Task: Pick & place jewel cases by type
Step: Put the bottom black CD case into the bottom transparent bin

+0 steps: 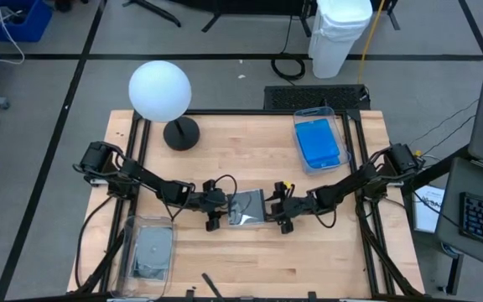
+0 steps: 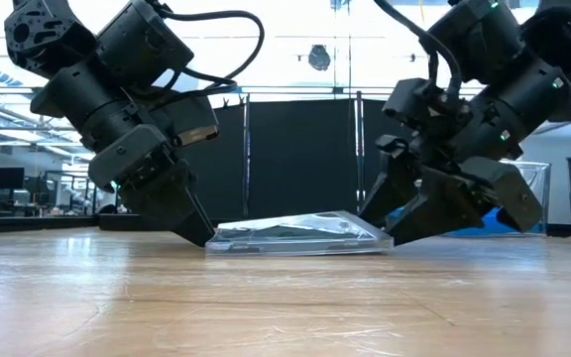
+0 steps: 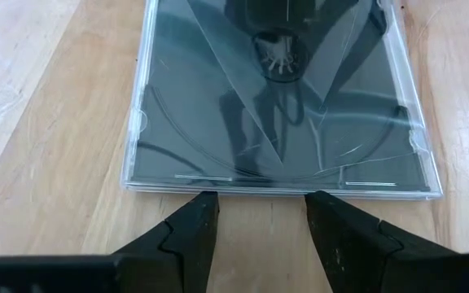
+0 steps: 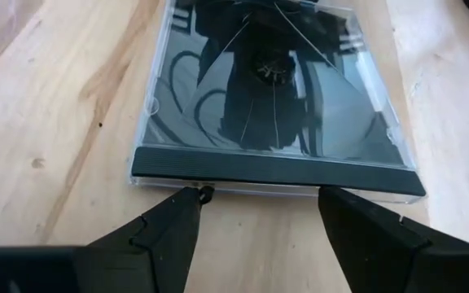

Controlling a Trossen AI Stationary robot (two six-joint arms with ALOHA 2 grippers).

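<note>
Low view only: dark case (image 2: 300, 236) mid-table, its right edge lifted. Wrist views show a clear lid over a black tray. Left gripper (image 3: 255, 218) and right gripper (image 4: 259, 213) flank it, fingers spread, holding nothing. High view: blue cases (image 1: 319, 141) binned far right.

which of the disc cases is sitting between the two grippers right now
The dark case lying bare on the table's middle, open left gripper and right gripper at opposite edges. The others sit in clear bins.
</note>
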